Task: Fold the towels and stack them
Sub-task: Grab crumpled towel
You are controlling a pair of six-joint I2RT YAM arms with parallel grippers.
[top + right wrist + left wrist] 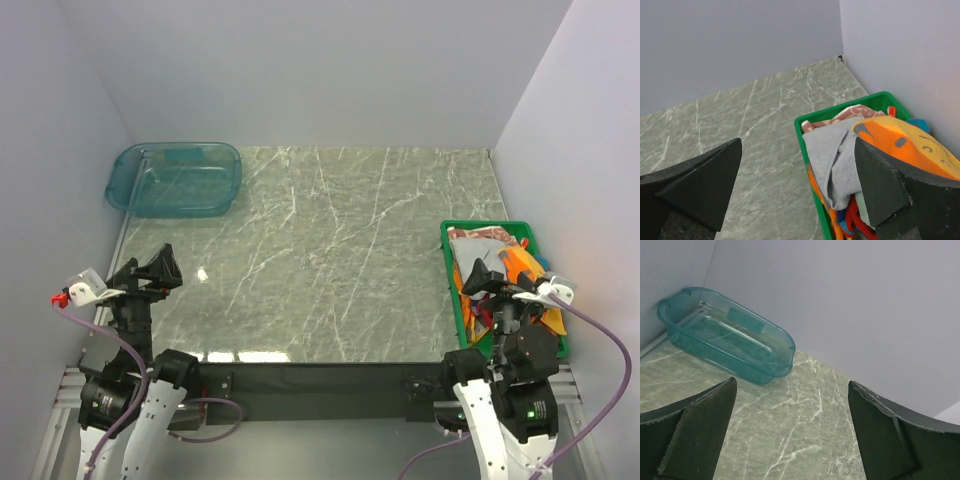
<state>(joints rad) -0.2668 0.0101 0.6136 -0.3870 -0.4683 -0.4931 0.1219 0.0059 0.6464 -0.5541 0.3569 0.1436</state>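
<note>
Marble-topped table [330, 250] from above: the left gripper [152, 272] hovers over the near-left corner, jaws wide apart and holding nothing. The right gripper [488, 283], equally spread and empty, hangs above the green crate [450, 232] at the right edge, where the towels [480, 245] lie heaped. Left wrist view: both black fingers [705, 420] stand far apart over the marble, with the teal tub [765, 371] beyond them by the wall. Right wrist view: the fingers are splayed above the crate with nothing gripped, and a pale grey towel [832, 160] drapes beside an orange towel [905, 145].
</note>
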